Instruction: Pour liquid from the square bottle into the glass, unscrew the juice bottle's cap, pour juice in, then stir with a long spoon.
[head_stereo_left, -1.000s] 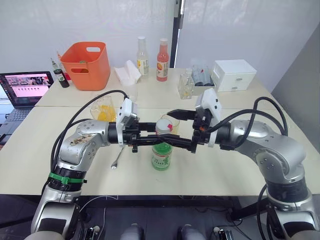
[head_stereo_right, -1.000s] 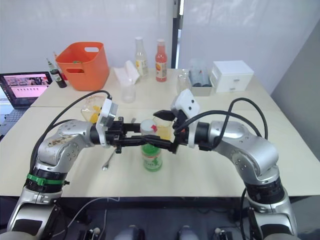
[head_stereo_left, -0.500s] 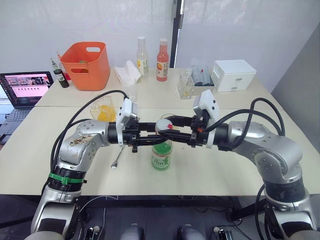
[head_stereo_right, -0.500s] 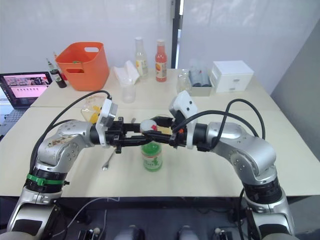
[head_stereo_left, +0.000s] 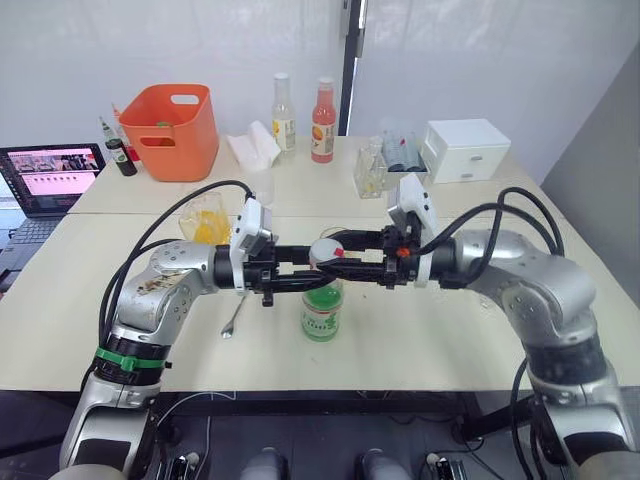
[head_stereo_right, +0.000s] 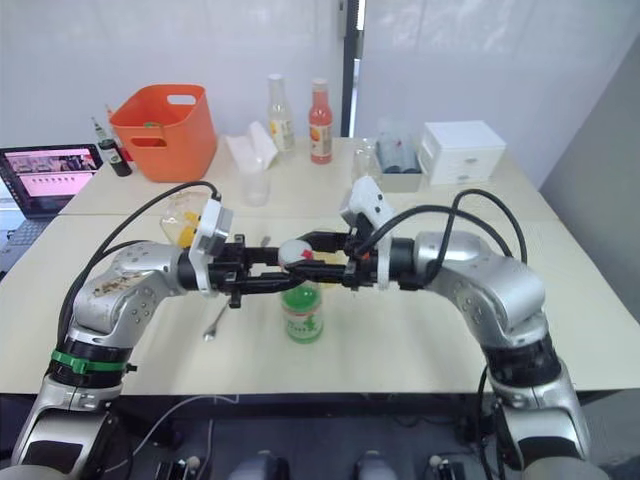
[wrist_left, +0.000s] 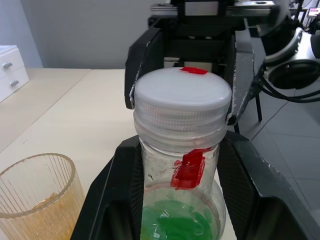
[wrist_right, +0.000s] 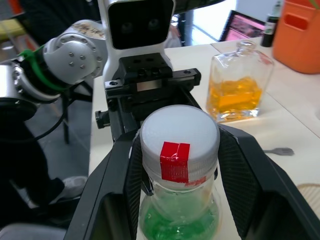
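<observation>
Two grippers meet at the juice bottle (head_stereo_left: 322, 305) in the left eye view: the bottle stands upright near the front middle of the cream table (head_stereo_left: 420, 330), holding green liquid, with the left gripper (head_stereo_left: 316, 281) closed around its neck and the right gripper (head_stereo_left: 338, 250) pinching the white cap (head_stereo_left: 326, 250) just above. Behind the bottle, partly hidden, stands the ribbed glass (head_stereo_left: 345, 243); the square bottle (head_stereo_left: 207, 218) of orange liquid sits to the robot's left behind the left arm, and the long spoon (head_stereo_left: 236, 314) lies on the table beneath that arm. Farther back are an orange bucket (head_stereo_left: 177, 130), two tall bottles (head_stereo_left: 304, 118), a white drawer box (head_stereo_left: 468, 150) and a laptop (head_stereo_left: 48, 176). The right eye view shows the same layout, the cap (head_stereo_right: 295, 252) held between both sets of black fingers. In the left wrist view, the left gripper's fingers (wrist_left: 122, 185) press against both sides of the clear neck below the cap's ridged collar, a red tape strip (wrist_left: 188, 168) runs down the neck, and the ribbed glass (wrist_left: 37, 190) with a little amber liquid stands just beside. In the right wrist view, the right gripper's fingers (wrist_right: 240, 170) close on the cap (wrist_right: 179, 137), which carries red tape, with the square bottle (wrist_right: 242, 87) and the spoon's handle end beyond.
</observation>
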